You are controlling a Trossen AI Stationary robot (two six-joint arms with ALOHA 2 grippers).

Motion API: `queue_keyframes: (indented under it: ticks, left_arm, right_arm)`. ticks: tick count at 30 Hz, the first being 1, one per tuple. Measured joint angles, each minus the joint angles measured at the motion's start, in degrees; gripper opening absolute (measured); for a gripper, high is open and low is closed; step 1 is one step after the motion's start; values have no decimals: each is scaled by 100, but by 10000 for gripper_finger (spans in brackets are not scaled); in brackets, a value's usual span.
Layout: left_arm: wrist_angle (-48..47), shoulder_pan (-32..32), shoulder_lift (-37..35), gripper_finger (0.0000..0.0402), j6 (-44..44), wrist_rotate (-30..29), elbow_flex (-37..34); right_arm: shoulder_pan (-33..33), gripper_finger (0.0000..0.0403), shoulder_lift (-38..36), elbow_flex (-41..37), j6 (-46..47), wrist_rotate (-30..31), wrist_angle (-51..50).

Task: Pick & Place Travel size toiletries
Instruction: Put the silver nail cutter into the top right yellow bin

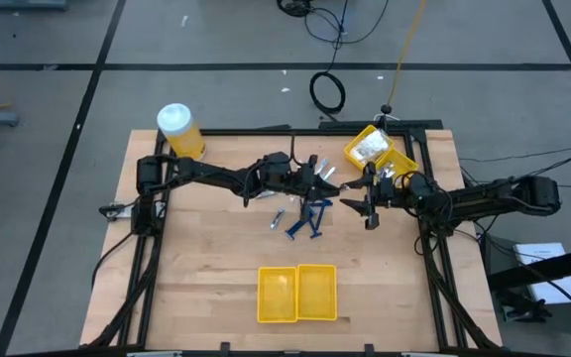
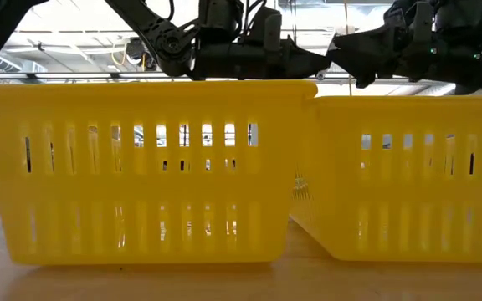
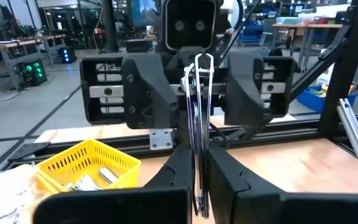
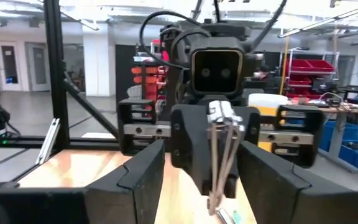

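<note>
My left gripper [image 1: 331, 186] is shut on a thin silvery wire-like piece [image 3: 199, 106] above the table's middle. My right gripper [image 1: 358, 201] faces it from the table's right. It is open, and its two fingers [image 3: 146, 93] stand on either side of the piece without plainly touching it. The piece also shows in the right wrist view [image 4: 219, 115]. Dark blue razors [image 1: 306, 220] and small silvery pieces [image 1: 279, 216] lie on the table below the grippers. My left gripper pinches the silvery piece between its two fingers [image 3: 180, 174], on the piece's lower stretch [image 3: 197, 186]. The fingers come level from the table's left. The piece is lifted clear of the table, and its looped end [image 3: 202, 61] sticks out past the fingertips, between the right gripper's fingers.
Two yellow bins stand near the front edge and fill the low view [image 2: 141, 167]. Another yellow bin [image 1: 377, 151] with packets sits at the far right. A big yellow jar with a white lid [image 1: 179, 131] stands at the far left.
</note>
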Motion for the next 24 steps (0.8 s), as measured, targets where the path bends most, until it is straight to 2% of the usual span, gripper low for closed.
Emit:
queue_keyframes:
  ticks: [10,14,21,24]
  left_arm:
    - [-132,-5,0,18,-36,3,0]
    - [-163,-13,0,7,-16,6,0]
    - [-212,-18,0,20,22,38,0]
    - [-247,-13,-2,8,129,35,-2]
  right_arm:
    - [122,157,450,256,-262,160,2]
    - [122,121,448,256,-359,148,47]
    - [120,33,428,256,-539,153,19]
    - [120,24,428,256,-613,159,2]
